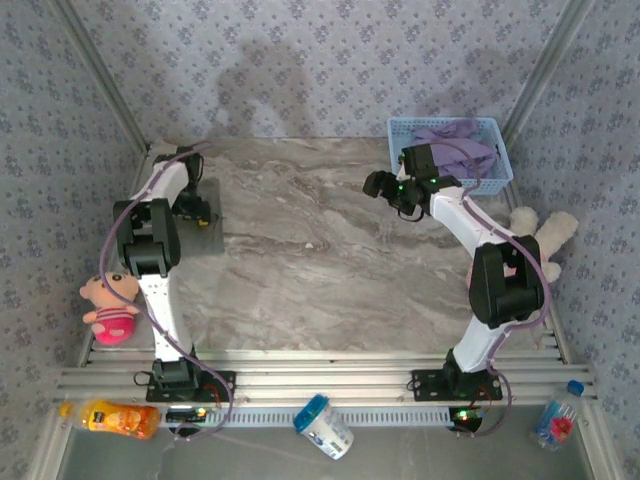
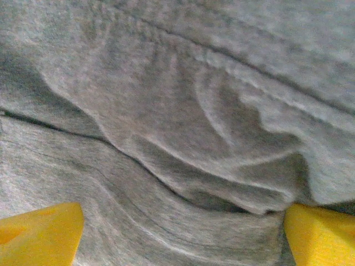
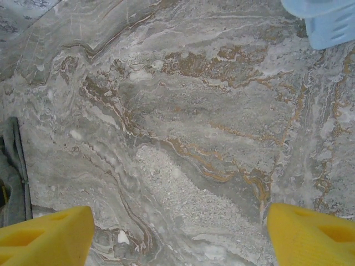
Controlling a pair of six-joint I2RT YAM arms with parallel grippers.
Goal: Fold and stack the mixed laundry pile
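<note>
Jaws of both grippers stood spread wide. The right gripper [image 3: 177, 233] hung over the veined gray marble tabletop [image 3: 183, 138]. The light blue lattice plastic basket [image 1: 440, 124] at the far right corner held the lavender-purple T-shirt [image 1: 455, 145]. The left gripper [image 2: 183, 238] sat close over the plain gray soft garment [image 2: 166, 122] at far left.

The right claw [image 3: 180, 235] hangs over bare bench [image 3: 183, 111], a gray marble-patterned surface with brown and white veins. Its two yellow fingertips [image 3: 47, 235] sit in the bottom corners, spread wide apart with nothing between them but the stone. At the left edge, a strip of the gray garment [image 3: 11, 172] lies crumpled on the bench, just above the left fingertip. In the top right corner shows a piece of the light blue plastic basket [image 3: 327, 22], well apart from the claw.
</note>
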